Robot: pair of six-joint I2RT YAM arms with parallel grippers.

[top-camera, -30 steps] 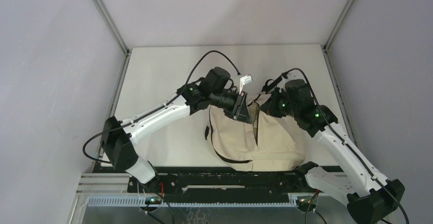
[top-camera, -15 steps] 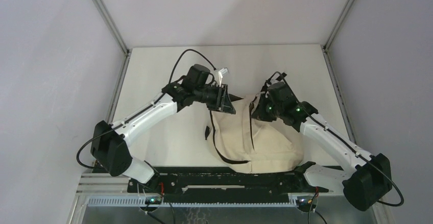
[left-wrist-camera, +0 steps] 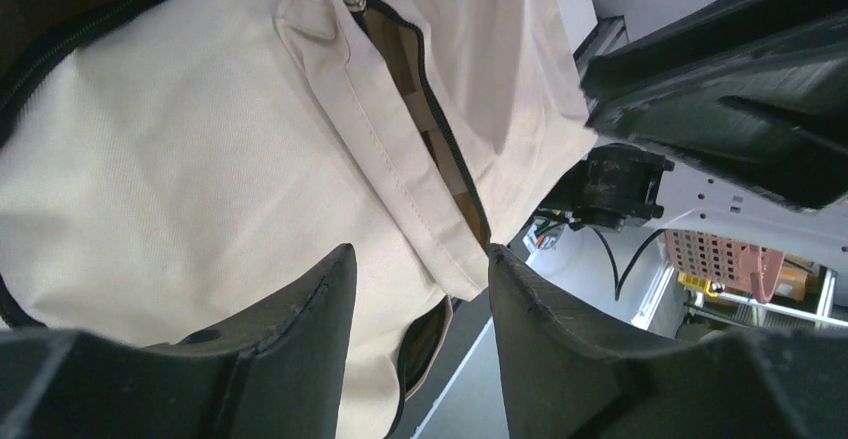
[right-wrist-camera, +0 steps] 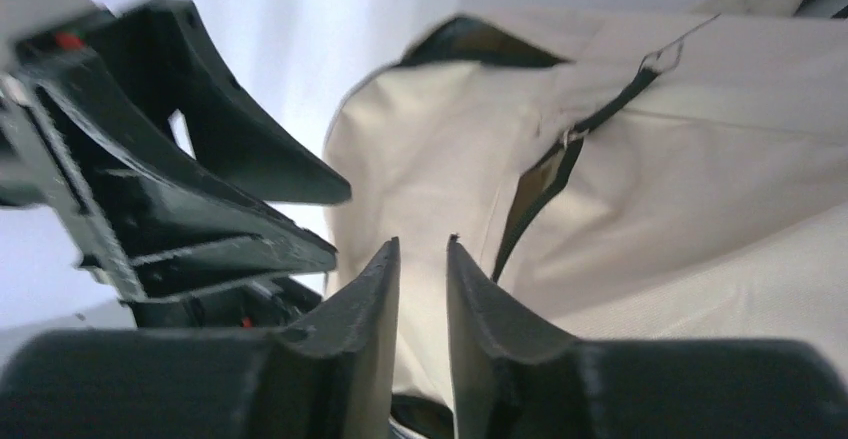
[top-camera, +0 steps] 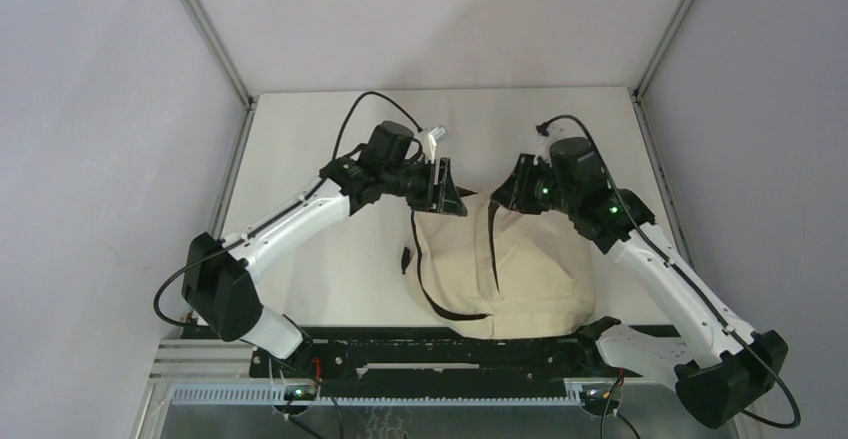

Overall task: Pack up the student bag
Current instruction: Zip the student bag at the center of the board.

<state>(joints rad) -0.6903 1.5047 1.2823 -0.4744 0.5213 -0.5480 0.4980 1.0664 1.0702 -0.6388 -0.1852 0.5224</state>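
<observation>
The student bag [top-camera: 520,274] lies flat on the table, cream canvas with a black zipper [top-camera: 492,244] running down its middle and a black strap [top-camera: 428,289] along its left side. My left gripper [top-camera: 446,194] hovers at the bag's far left corner, open, nothing between its fingers [left-wrist-camera: 300,309]. In the left wrist view the student bag [left-wrist-camera: 200,179] shows a partly unzipped slit [left-wrist-camera: 440,129] with a brown inside. My right gripper [top-camera: 508,187] hangs at the far top edge, its jaws a narrow gap apart and empty. Its own view shows the bag [right-wrist-camera: 700,159] beyond the gripper [right-wrist-camera: 422,246].
Grey enclosure walls and metal posts [top-camera: 205,29] close in the white table [top-camera: 310,139] on three sides. A black rail [top-camera: 420,344] with both arm bases runs along the near edge. Black cables [top-camera: 365,109] loop above each wrist.
The left gripper has opened and let go of the bag's top edge. The left arm pulled away to the left, the right one moved only a little, and the bag settled flat.
</observation>
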